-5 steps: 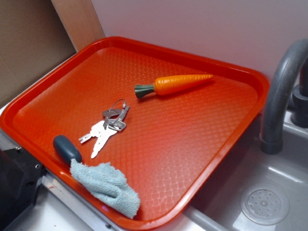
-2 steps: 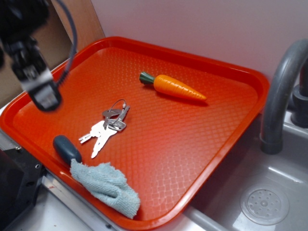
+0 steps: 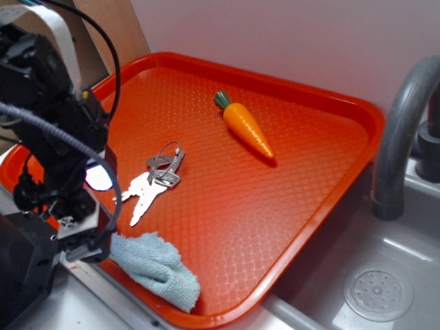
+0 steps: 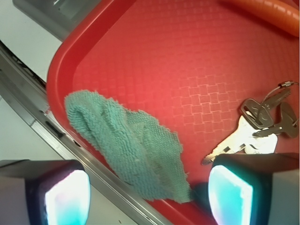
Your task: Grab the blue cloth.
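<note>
- Lying crumpled at the near edge of the red tray (image 3: 309,199), the blue cloth (image 3: 157,267) is seen partly draped over the tray's raised rim; in the wrist view the blue cloth (image 4: 129,147) is shown folded into soft ridges against that rim.
- The pincer (image 3: 86,237) is held just beside the cloth's left end in the exterior view, low over the tray's near left corner.
- In the wrist view the pincer (image 4: 150,192) is shown spread wide, nothing being gripped; one of its fingers (image 4: 63,194) is placed outside the tray rim and the other finger (image 4: 234,187) over the tray, with the cloth's lower end lying between them.
- A bunch of keys (image 3: 152,180) is seen on the tray just beyond the cloth, apart from it; in the wrist view the keys (image 4: 255,129) are partly hidden behind the right finger.
- A toy carrot (image 3: 247,125) is laid farther back on the tray, well apart from the cloth, green end toward the wall.
- A grey faucet (image 3: 402,130) and a sink (image 3: 364,275) are seen to the right of the tray.
</note>
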`<state>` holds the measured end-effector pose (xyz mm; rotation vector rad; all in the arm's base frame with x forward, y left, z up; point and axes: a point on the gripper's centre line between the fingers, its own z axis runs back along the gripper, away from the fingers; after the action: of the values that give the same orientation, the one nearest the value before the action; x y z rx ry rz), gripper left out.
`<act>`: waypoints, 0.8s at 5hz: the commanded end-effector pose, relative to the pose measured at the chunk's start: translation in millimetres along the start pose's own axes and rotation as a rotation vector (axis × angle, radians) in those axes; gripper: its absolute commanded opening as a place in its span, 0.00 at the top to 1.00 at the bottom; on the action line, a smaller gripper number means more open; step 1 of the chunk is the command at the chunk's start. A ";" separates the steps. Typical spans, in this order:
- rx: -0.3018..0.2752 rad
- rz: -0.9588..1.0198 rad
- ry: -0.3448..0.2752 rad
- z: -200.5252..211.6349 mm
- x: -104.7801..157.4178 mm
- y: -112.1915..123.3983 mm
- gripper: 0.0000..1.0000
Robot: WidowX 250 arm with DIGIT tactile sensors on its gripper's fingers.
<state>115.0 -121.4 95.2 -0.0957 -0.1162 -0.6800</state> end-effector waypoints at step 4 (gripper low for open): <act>-0.105 -0.133 0.078 -58.6 6.3 -30.3 0.00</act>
<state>110.6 -148.1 30.1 -0.1515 0.0194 -0.7896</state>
